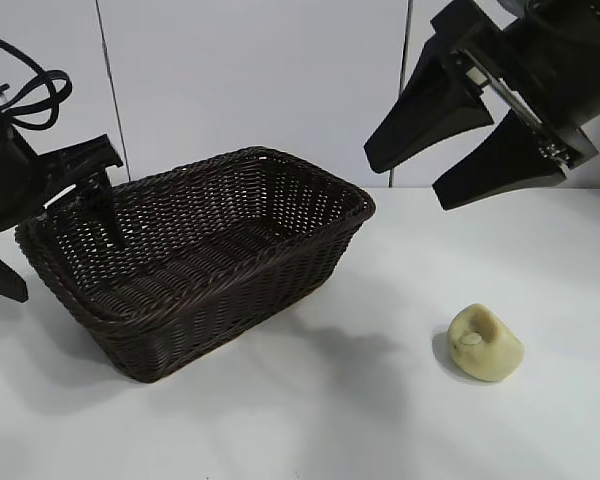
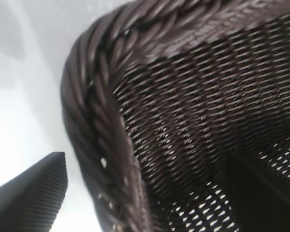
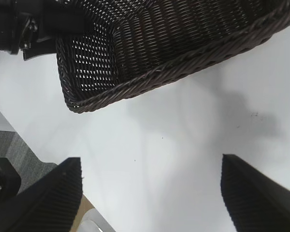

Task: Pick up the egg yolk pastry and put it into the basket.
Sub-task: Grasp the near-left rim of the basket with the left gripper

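The egg yolk pastry [image 1: 485, 343], a pale yellow dome with a whitish spot in a dent, lies on the white table at the front right. It does not show in either wrist view. The dark brown wicker basket [image 1: 280, 170] stands left of centre. It also shows in the left wrist view [image 2: 101, 96] and in the right wrist view [image 3: 193, 65]. My right gripper [image 1: 405, 185] is open and empty, high above the table, behind and left of the pastry; in its own view [image 3: 152, 166] only bare table lies between the fingers. My left gripper [image 1: 68, 265] is open and straddles the basket's left rim, one finger inside and one outside [image 2: 34, 193].
The white table [image 1: 310, 420] carries nothing else. White wall panels [image 1: 250, 70] stand behind it. The right wrist view shows the table's edge [image 3: 84, 205] with grey floor beyond, and the left arm [image 3: 24, 29] at the basket's end.
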`<state>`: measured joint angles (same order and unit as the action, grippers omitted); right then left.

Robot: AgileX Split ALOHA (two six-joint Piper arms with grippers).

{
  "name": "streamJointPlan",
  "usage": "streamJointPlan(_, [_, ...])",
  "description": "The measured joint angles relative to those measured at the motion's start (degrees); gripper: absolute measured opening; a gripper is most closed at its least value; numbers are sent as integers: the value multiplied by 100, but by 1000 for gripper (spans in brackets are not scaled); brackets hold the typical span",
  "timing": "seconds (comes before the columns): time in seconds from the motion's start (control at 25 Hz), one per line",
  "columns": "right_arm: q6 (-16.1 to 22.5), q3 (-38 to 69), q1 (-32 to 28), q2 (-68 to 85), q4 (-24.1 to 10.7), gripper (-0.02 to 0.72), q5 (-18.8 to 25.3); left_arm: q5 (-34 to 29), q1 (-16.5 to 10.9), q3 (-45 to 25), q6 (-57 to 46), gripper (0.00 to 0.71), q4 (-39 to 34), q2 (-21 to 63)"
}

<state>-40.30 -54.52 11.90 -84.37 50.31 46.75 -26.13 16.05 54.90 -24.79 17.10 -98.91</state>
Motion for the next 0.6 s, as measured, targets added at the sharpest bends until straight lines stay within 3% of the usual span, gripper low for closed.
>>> streamJointPlan(0.44, [0, -7, 0, 0, 0, 567, 0, -135, 0, 0, -35, 623, 63, -335])
streamJointPlan(0.52, [0, -7, 0, 0, 0, 567, 0, -135, 0, 0, -39, 555, 78, -335])
streamJointPlan(0.6, [0, -7, 0, 0, 0, 567, 0, -135, 0, 0, -39, 423, 83, -335])
